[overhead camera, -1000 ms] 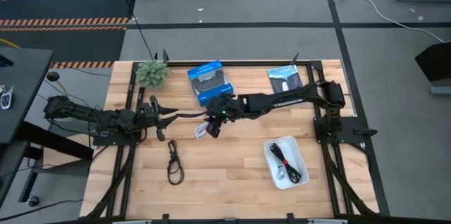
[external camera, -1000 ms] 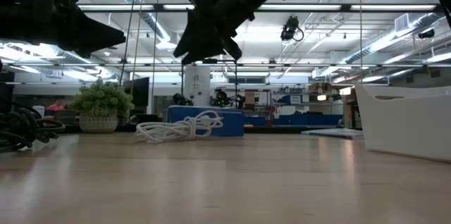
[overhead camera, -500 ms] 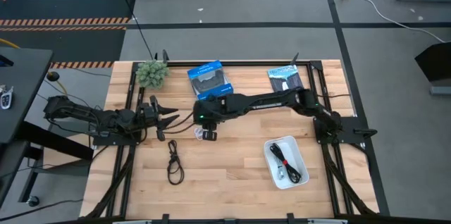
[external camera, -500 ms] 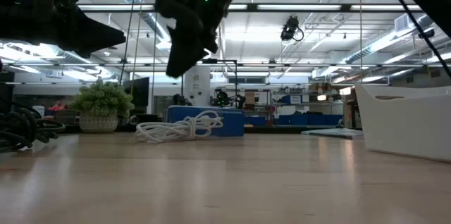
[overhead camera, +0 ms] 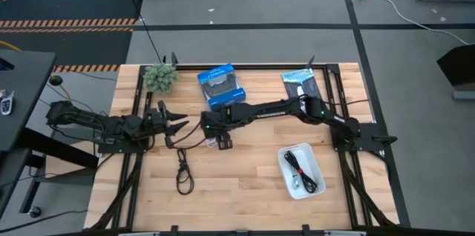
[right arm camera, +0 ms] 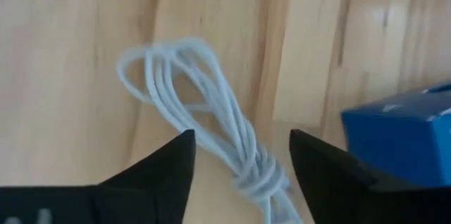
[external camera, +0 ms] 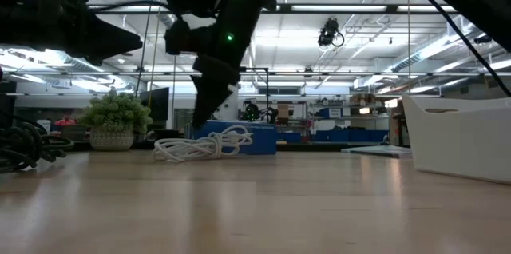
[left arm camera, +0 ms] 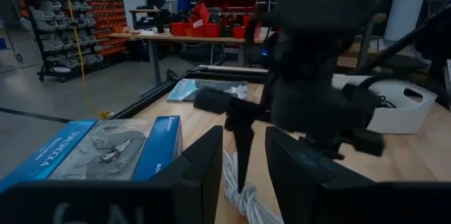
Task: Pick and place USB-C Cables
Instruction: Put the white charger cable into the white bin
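A white bundled USB-C cable [right arm camera: 211, 132] lies on the wooden table in front of the blue box [overhead camera: 220, 85]; the low view shows it as a loose coil [external camera: 204, 145]. My right gripper [right arm camera: 239, 182] hangs open just above it, pointing down, one finger on each side of the bundle's knotted end. A dark cable loop [overhead camera: 183, 171] lies nearer the front. A black cable with a red tie [overhead camera: 297, 165] and a small silvery one rest in the white tray [overhead camera: 286, 156]. My left gripper [overhead camera: 177, 126] waits open to the left, empty.
A small potted plant [overhead camera: 159, 77] stands at the far left corner. A blue-and-white flat packet [overhead camera: 300, 84] lies at the far right. The blue box stands just behind the white cable. Bare wood lies between the dark loop and the tray.
My right gripper has come down, from higher above the table to just over the white cable. The cable has stayed where it was.
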